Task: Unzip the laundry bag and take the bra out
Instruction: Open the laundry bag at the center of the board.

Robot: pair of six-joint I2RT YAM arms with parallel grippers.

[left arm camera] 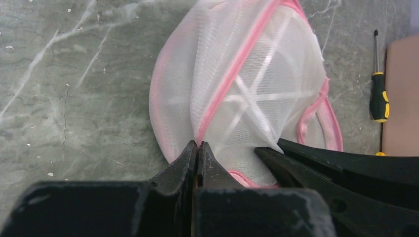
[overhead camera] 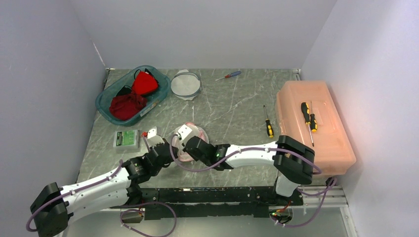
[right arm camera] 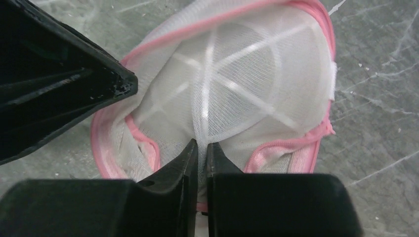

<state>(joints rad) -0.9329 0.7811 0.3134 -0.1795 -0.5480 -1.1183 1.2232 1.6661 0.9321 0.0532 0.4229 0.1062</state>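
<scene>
The laundry bag (overhead camera: 191, 138) is a round white mesh pouch with pink trim, lying at the table's near middle. In the left wrist view my left gripper (left arm camera: 198, 144) is shut on the bag's (left arm camera: 247, 89) pink edge seam. My right gripper (right arm camera: 201, 144) is shut on a fold of white mesh on the bag (right arm camera: 247, 74), with the pink zipper edge running to its right. Both grippers meet at the bag's near side, left (overhead camera: 171, 147) and right (overhead camera: 187, 144). The bra is hidden; only white ribs show through the mesh.
A teal bin (overhead camera: 106, 101) with red garments stands at the back left, a round mesh bag (overhead camera: 186, 83) beside it. An orange toolbox (overhead camera: 321, 133) with screwdrivers (overhead camera: 307, 116) on top fills the right. Loose screwdrivers (overhead camera: 268, 123) (overhead camera: 228, 75) and a green packet (overhead camera: 125, 138) lie about.
</scene>
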